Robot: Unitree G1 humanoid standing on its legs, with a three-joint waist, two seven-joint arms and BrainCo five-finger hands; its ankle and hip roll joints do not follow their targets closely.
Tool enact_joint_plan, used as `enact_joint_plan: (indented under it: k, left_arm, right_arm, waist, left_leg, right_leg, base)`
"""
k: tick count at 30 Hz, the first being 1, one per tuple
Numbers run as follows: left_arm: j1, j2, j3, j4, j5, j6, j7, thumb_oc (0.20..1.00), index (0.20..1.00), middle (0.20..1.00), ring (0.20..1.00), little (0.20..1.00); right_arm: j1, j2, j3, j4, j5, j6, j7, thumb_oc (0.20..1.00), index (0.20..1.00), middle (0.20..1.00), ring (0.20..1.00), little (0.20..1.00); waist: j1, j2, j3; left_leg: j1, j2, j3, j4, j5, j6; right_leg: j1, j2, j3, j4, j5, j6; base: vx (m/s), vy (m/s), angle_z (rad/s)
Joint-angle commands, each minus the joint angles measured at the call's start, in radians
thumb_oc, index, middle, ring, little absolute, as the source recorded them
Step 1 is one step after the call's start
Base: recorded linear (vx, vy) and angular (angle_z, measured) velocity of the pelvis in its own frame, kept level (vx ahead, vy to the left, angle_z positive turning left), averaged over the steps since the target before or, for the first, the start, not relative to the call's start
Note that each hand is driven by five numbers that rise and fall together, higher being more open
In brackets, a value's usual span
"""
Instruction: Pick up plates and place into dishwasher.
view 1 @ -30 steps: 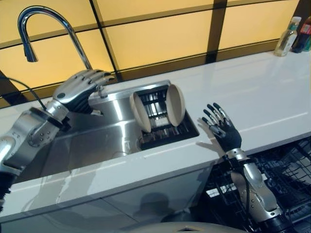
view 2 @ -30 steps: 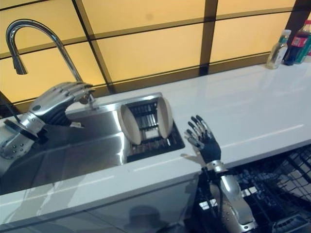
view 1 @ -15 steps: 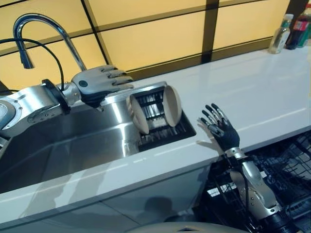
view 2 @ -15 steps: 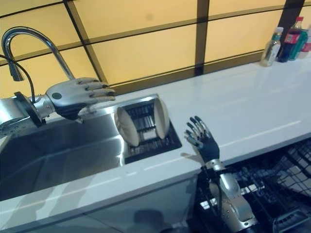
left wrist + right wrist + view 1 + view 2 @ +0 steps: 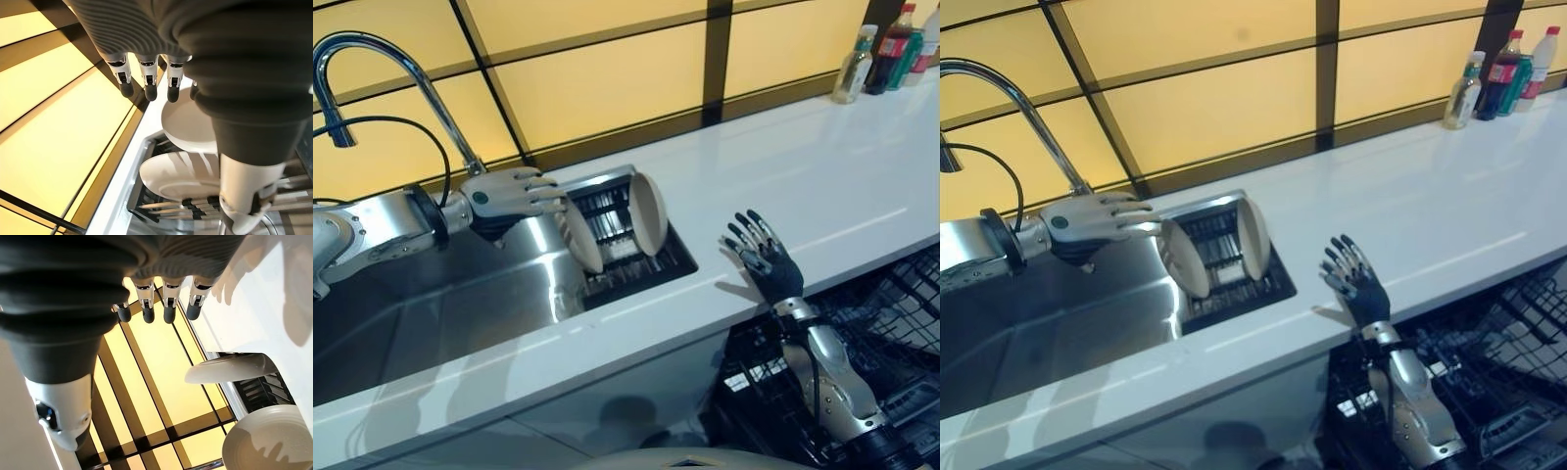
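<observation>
Two beige plates stand on edge in a black rack (image 5: 626, 250) at the right end of the steel sink (image 5: 431, 313): the left plate (image 5: 582, 235) and the right plate (image 5: 648, 212). My left hand (image 5: 504, 191) reaches from the left with straight fingers, its fingertips at the left plate's upper rim; it is open. In the left wrist view the fingers (image 5: 149, 81) point over both plates (image 5: 188, 120). My right hand (image 5: 766, 262) is raised, open with fingers spread, above the counter's front edge, right of the rack. The open dishwasher rack (image 5: 891, 352) lies at the lower right.
A curved chrome faucet (image 5: 382, 59) rises behind the sink at the left. Several bottles (image 5: 1494, 73) stand on the white counter (image 5: 803, 176) at the far right. Yellow panelled wall runs behind the counter.
My left hand has swung right from beside the faucet base to the left plate's rim. The right hand has kept its pose. The camera has turned right.
</observation>
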Motion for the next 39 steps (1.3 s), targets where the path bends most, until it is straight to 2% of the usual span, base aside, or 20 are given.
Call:
enact_joint_plan:
  k: [1, 7, 15, 22, 29, 39]
  left_arm:
    - [0.013, 0.050, 0.029, 0.066, 0.023, 0.006, 0.050, 1.000, 1.000, 1.000, 1.000, 1.000]
    - [0.045, 0.033, 0.024, 0.121, 0.157, -0.013, 0.227, 1.000, 1.000, 1.000, 1.000, 1.000]
    - [0.061, 0.034, -0.006, 0.152, 0.262, -0.016, 0.319, 1.000, 1.000, 1.000, 1.000, 1.000]
    - [0.119, 0.020, 0.016, 0.193, 0.367, -0.021, 0.403, 1.000, 1.000, 1.000, 1.000, 1.000]
    - [0.179, -0.004, 0.049, 0.226, 0.425, 0.024, 0.472, 1.000, 1.000, 1.000, 1.000, 1.000]
    - [0.304, -0.052, 0.146, 0.277, 0.530, 0.091, 0.606, 1.000, 1.000, 1.000, 1.000, 1.000]
  right_arm:
    - [-0.028, -0.044, -0.009, -0.069, 0.028, -0.068, -0.007, 1.000, 1.000, 1.000, 1.000, 1.000]
    - [-0.009, -0.044, -0.011, -0.068, 0.032, -0.075, -0.003, 1.000, 1.000, 1.000, 1.000, 1.000]
    - [0.005, -0.050, -0.011, -0.078, 0.038, -0.069, -0.014, 1.000, 1.000, 1.000, 1.000, 1.000]
    - [0.023, -0.057, -0.027, -0.078, 0.047, -0.064, -0.007, 1.000, 1.000, 1.000, 1.000, 1.000]
    - [0.042, -0.058, -0.034, -0.084, 0.049, -0.055, -0.012, 1.000, 1.000, 1.000, 1.000, 1.000]
    - [0.058, -0.073, -0.055, -0.093, 0.063, -0.034, -0.004, 1.000, 1.000, 1.000, 1.000, 1.000]
  waist:
    - [-0.028, -0.026, -0.002]
    - [-0.045, -0.028, -0.003]
    - [-0.059, -0.028, -0.001]
    - [-0.073, -0.029, -0.003]
    - [-0.084, -0.030, -0.002]
    - [-0.095, -0.026, 0.006]
  left_leg:
    - [-0.068, -0.031, 0.010, 0.022, -0.025, 0.080]
    - [-0.063, -0.032, 0.021, 0.017, -0.026, 0.084]
    - [-0.058, -0.033, 0.033, 0.014, -0.028, 0.087]
    - [-0.052, -0.029, 0.048, 0.013, -0.028, 0.088]
    - [-0.049, -0.025, 0.058, 0.013, -0.027, 0.088]
    - [-0.048, -0.017, 0.067, 0.016, -0.023, 0.084]
  right_leg:
    - [-0.015, 0.004, -0.046, 0.066, -0.072, 0.046]
    - [-0.018, 0.004, -0.037, 0.068, -0.070, 0.049]
    - [-0.023, 0.008, -0.027, 0.071, -0.069, 0.050]
    - [-0.022, 0.013, -0.018, 0.070, -0.069, 0.050]
    - [-0.024, 0.018, -0.009, 0.068, -0.067, 0.049]
    - [-0.031, 0.026, 0.002, 0.074, -0.069, 0.041]
  base:
    - [0.03, -0.010, -0.03]
    - [0.05, -0.015, 0.00]
    - [0.04, -0.018, -0.08]
    - [0.04, -0.022, -0.04]
    - [0.04, -0.030, -0.08]
    - [0.04, -0.021, -0.01]
